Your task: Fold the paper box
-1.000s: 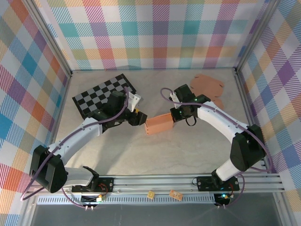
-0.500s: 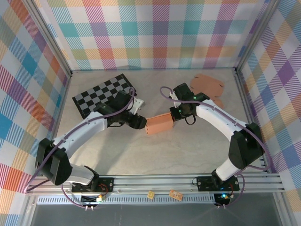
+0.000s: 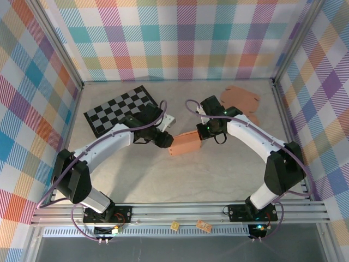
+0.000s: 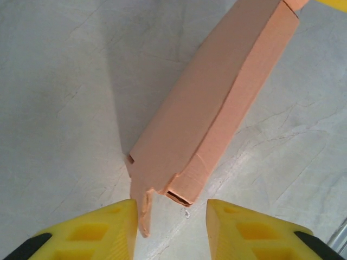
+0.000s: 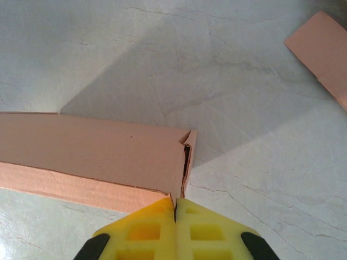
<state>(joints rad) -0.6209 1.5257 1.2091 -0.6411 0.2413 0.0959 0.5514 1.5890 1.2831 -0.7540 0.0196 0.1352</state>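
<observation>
Left arm (image 3: 109, 147) and right arm (image 3: 252, 136) reach inward to the paper box (image 3: 185, 143) lying on the surface (image 3: 218, 180). Left jaws stand released, straddling its left end; right jaws are clenched on its right end corner.

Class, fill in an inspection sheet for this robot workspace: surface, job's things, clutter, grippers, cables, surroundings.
Surface: pale, veined tabletop.
Job's things: paper box, part-folded, lying mid-table between the grippers; flat cardboard blank at far right.
Clutter: checkerboard mat far left; small orange scraps at the near edge.
Grippers: left gripper open, astride the box's end flap; right gripper shut on the box's other end.
Cables: purple cable along each arm, looping near the wrists.
Surroundings: plaid walls, aluminium rail.
</observation>
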